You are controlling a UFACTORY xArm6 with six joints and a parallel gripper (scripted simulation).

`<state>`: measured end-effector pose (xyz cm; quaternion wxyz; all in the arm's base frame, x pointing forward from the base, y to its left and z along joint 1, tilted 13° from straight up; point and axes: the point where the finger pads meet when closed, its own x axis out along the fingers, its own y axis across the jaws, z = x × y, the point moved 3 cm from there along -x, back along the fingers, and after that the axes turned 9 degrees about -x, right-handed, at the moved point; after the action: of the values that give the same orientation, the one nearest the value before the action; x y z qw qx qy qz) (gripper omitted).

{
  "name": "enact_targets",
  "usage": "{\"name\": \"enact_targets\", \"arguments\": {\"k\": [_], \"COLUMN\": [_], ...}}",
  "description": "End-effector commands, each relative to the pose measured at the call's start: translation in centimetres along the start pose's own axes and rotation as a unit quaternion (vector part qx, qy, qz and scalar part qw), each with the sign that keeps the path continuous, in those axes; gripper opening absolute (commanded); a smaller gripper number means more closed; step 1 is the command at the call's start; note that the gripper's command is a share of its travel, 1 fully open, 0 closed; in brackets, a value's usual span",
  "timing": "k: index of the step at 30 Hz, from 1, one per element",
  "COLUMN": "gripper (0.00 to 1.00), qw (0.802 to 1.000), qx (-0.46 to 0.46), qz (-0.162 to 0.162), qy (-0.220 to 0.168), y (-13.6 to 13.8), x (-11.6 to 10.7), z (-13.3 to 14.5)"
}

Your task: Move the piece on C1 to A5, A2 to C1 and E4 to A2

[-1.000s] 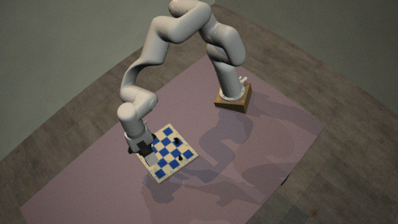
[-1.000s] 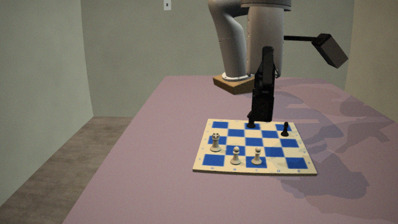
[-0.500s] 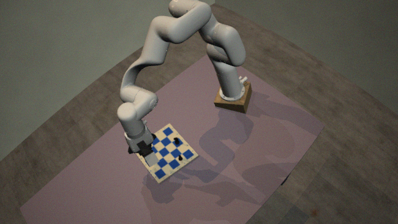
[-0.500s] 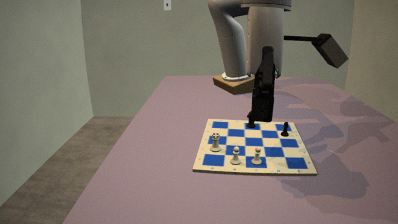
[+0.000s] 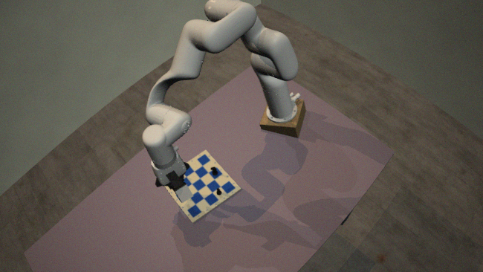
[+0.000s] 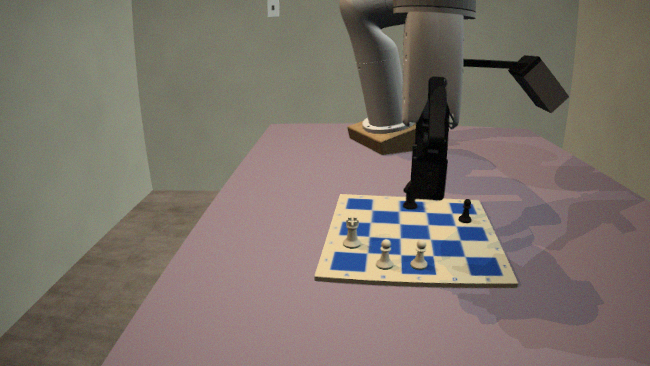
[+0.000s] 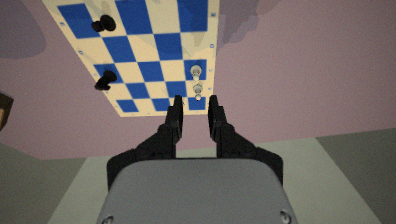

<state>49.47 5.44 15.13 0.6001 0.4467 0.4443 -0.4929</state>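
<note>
Nearest the wrist camera, the claw [image 5: 175, 180] [image 6: 428, 192] [image 7: 195, 104] stands partly open with nothing in it, above the board [image 5: 205, 153] [image 6: 350, 276] [image 7: 213, 30]. The pale pawn on C1 [image 6: 419, 257] [image 7: 196, 72], the tall pale piece on A2 [image 6: 352, 235] and the black pawn on E4 [image 5: 218, 192] [image 6: 465, 212] [image 7: 104, 23] all await moving. The C1-to-A5 step seems in hand, so next it should line up over C1 and descend without brushing the B1 pawn [image 6: 385, 255] [image 7: 198, 91]

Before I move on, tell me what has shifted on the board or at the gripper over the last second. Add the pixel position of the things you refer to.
Nothing visibly changed: no piece moved, nothing was taken or let go. The gripper [image 5: 175, 180] [image 6: 429, 197] [image 7: 195, 104] stays over the board [image 5: 199, 184] [image 6: 415, 231] [image 7: 150, 71], and the white rook [image 6: 352, 233] and black pawn [image 5: 218, 192] [image 6: 466, 212] [image 7: 104, 23] stand where they stood.
</note>
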Motion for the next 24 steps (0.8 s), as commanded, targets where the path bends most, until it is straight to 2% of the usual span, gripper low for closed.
{"name": "enact_targets", "arguments": {"k": [1,24], "gripper": [0.34,0.34], "qw": [1.0,1.0], "qx": [0.0,0.0], "qz": [0.002,0.002], "qy": [0.0,0.0], "y": [0.1,0.1], "x": [0.0,2.5], "z": [0.0,0.0]}}
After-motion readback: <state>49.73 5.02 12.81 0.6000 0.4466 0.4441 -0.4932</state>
